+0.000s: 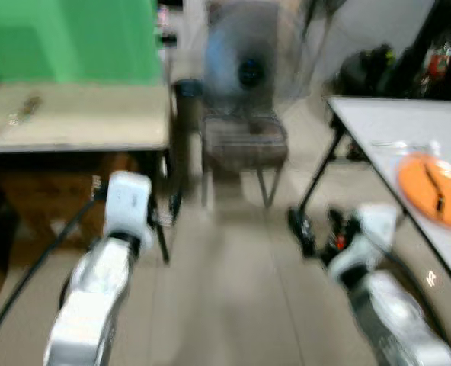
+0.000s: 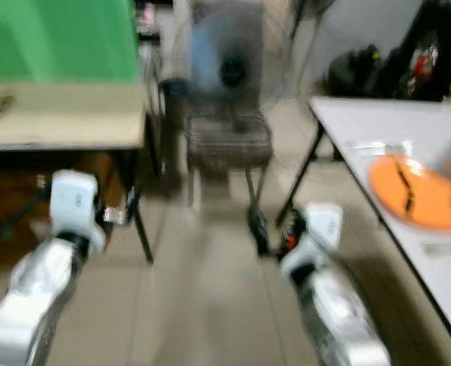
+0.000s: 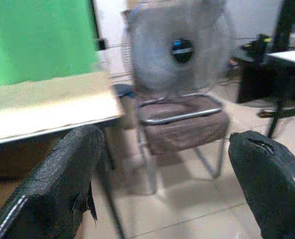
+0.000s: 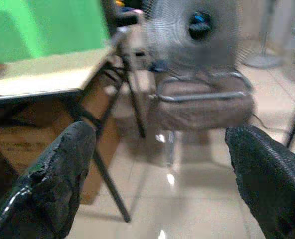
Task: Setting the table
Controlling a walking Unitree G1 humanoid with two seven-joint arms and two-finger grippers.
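From my head the picture is blurred: the orange plate (image 2: 413, 192), with a dark utensil (image 2: 403, 188) lying on it, rests on the white table (image 2: 378, 118) at my 2 o'clock, the beige table (image 1: 81, 114) before the green screen (image 1: 73, 38) stands at 10 o'clock, and a brown chair (image 1: 244, 141) with a fan (image 1: 244, 69) on it is at 12 o'clock. My left gripper (image 3: 167, 179) and my right gripper (image 4: 160, 174) are both held level, high over the tiled floor (image 1: 225, 305), released, the fingers (image 3: 63, 184) wide apart and holding nothing. My wrist views show these spread fingers and the chair and fan more clearly, while the head views show the plate.
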